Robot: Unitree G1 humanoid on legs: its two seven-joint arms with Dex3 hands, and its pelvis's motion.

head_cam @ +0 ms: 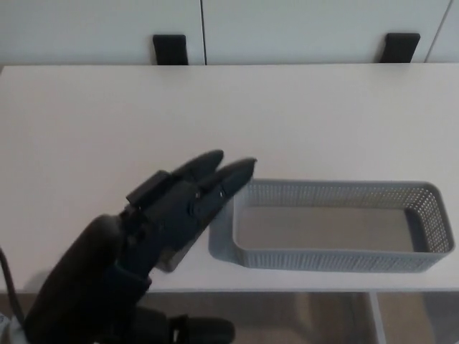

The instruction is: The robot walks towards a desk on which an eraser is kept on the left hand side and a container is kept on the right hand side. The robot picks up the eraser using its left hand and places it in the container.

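Dark and almost wholly hidden, the eraser (172,259) shows only as a small grey-black corner under the left hand (188,204), near the front edge of the white desk (229,122) and just left of the container. The hand comes in from the lower left over the eraser, its two thick fingers (204,166) stretched forward side by side toward the container's near corner. They are extended rather than curled and seem to grip nothing; the hand is spread nearly fully open. Whether the hand touches the eraser or only hovers above it is unclear from this angle.

Just to the right lies the grey mesh container (337,258), long, shallow and empty, with its left end very close to the fingertips. The right hand is not in view.

The step in hand looks like the reach for the grasp. To do it well, the hand should probably settle over the middle of the eraser and close across its narrow width, thumb on one long side and fingers on the other, so the block does not pivot. Care is needed to keep the fingertips off the container's rim, which sits close enough to be nudged. A short lift should then clear the low wall before carrying right.
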